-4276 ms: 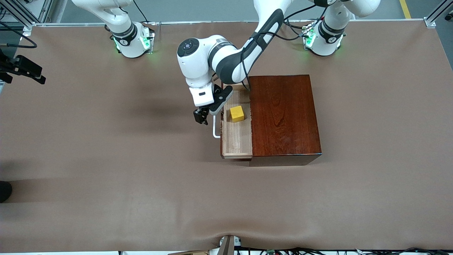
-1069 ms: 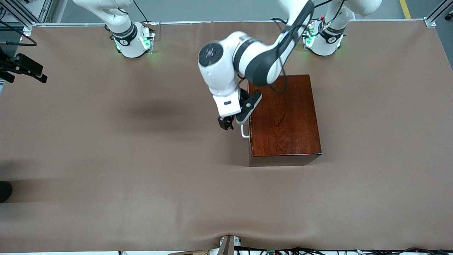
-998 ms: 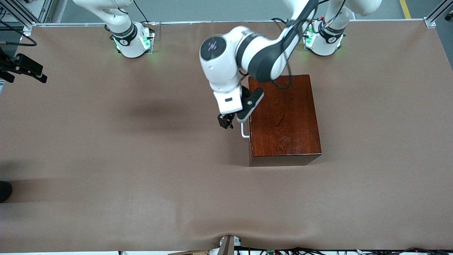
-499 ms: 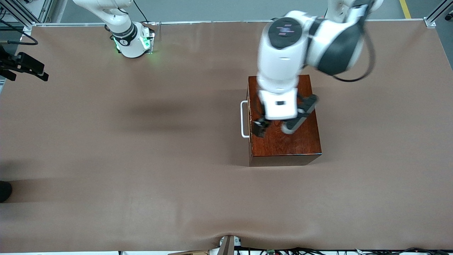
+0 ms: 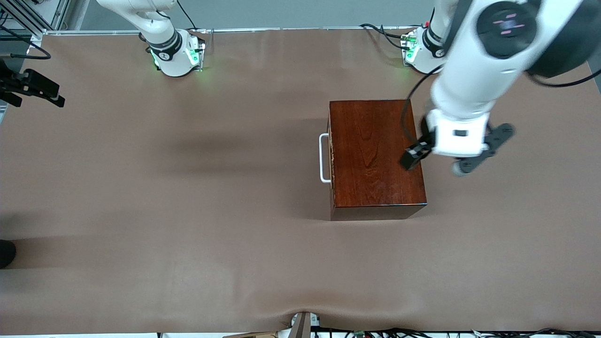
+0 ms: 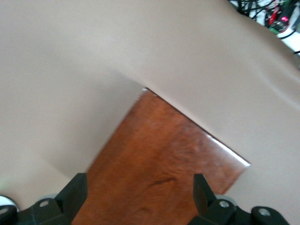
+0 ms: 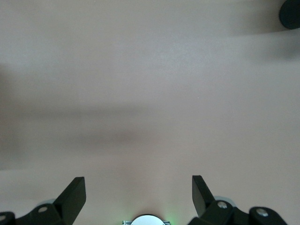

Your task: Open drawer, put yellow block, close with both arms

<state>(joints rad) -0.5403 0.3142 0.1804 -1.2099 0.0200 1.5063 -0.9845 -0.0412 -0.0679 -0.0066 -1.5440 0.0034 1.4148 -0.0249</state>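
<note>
The drawer is pushed fully into the dark reddish-brown wooden box [image 5: 371,150]; only its white bar handle [image 5: 323,158] shows, on the side toward the right arm's end. The yellow block is hidden. My left gripper [image 5: 414,156] hangs in the air over the box's edge nearest the left arm's base. It is open and empty, with the box top [image 6: 164,159] between its spread fingers [image 6: 77,192]. My right gripper [image 7: 138,187] is open and empty over bare table by its own base; that arm waits.
The right arm's green-lit base [image 5: 176,54] and the left arm's base [image 5: 420,51] stand along the table's top edge. A black device [image 5: 33,87] overhangs the table at the right arm's end. A dark round thing [image 5: 5,253] sits at that same edge.
The drawer, earlier open with the yellow block in it, is now shut. My left arm has risen from the handle and swung across the box toward its own base. The right arm has not moved.
</note>
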